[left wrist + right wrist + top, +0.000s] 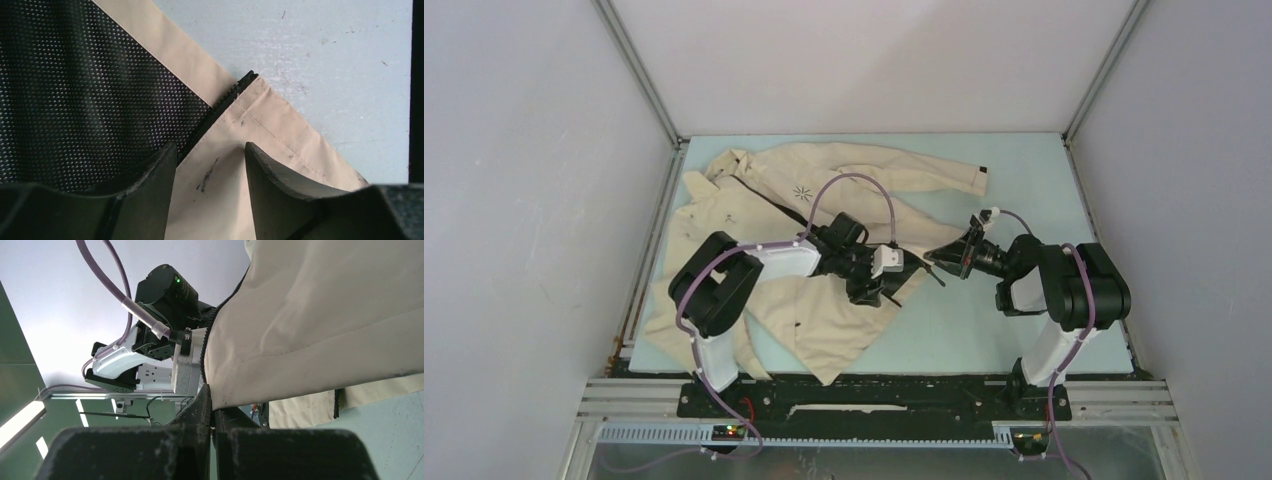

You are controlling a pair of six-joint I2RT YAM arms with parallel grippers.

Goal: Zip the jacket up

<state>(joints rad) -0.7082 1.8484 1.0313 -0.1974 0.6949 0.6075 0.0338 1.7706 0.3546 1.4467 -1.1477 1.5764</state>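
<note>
The beige jacket [724,215] lies spread on the left half of the light blue table [1014,180], collar at the far left, with its dark zipper [764,198] running diagonally. My left gripper [886,290] is open, with its fingers straddling the beige front panel [270,125] just below the zipper's bottom end [235,90]. Black mesh lining [75,90] shows to its left. My right gripper [934,262] is shut on the jacket's lower front corner [325,315] beside the zipper teeth [204,355], holding it lifted off the table.
A starburst logo [802,192] and a sleeve with a black cuff tab [983,171] lie toward the back. The left arm's wrist [165,295] sits close in front of the right gripper. White walls enclose the table on three sides.
</note>
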